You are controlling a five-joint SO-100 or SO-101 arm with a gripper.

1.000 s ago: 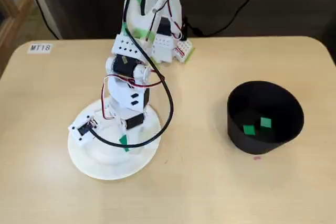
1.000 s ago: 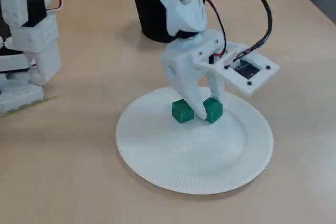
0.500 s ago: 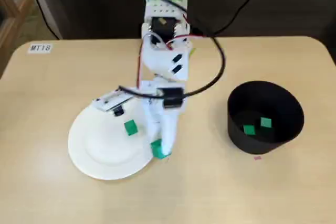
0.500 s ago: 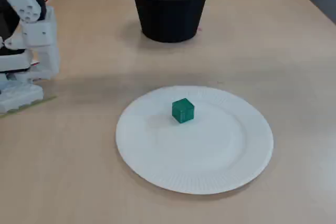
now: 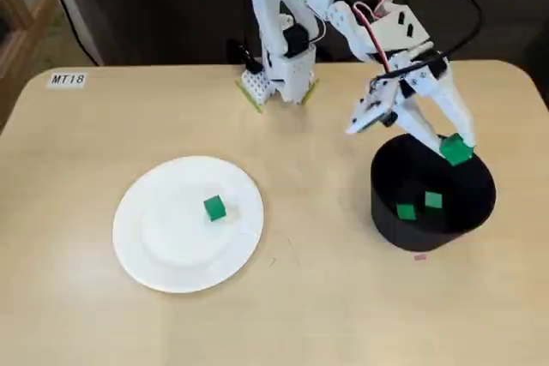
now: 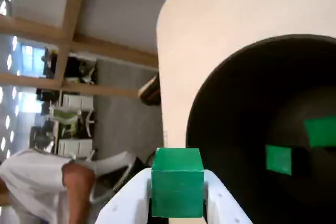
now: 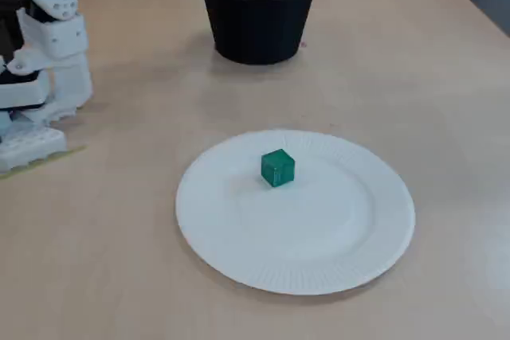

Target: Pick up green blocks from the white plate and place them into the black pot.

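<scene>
Your tool (image 6: pixel 177 205) grips a green block (image 6: pixel 177 179) by two flat sides at the black pot (image 5: pixel 433 216) rim. It looks light, rigid and probably slick, so pinch the other block (image 5: pixel 214 207) on the white plate (image 5: pixel 163 255) squarely too.

The gripper (image 6: pixel 177 178) enters the wrist view from the bottom edge, its two white fingers (image 6: pixel 132 199) pressed against either side of a green block (image 6: pixel 177 195). Just ahead of the fingertips and off to their right gapes the black pot (image 6: pixel 220 129), with two more green blocks (image 6: pixel 278 159) lying on its floor. The tan table (image 6: pixel 226 19) stretches beyond the pot's rim.
</scene>
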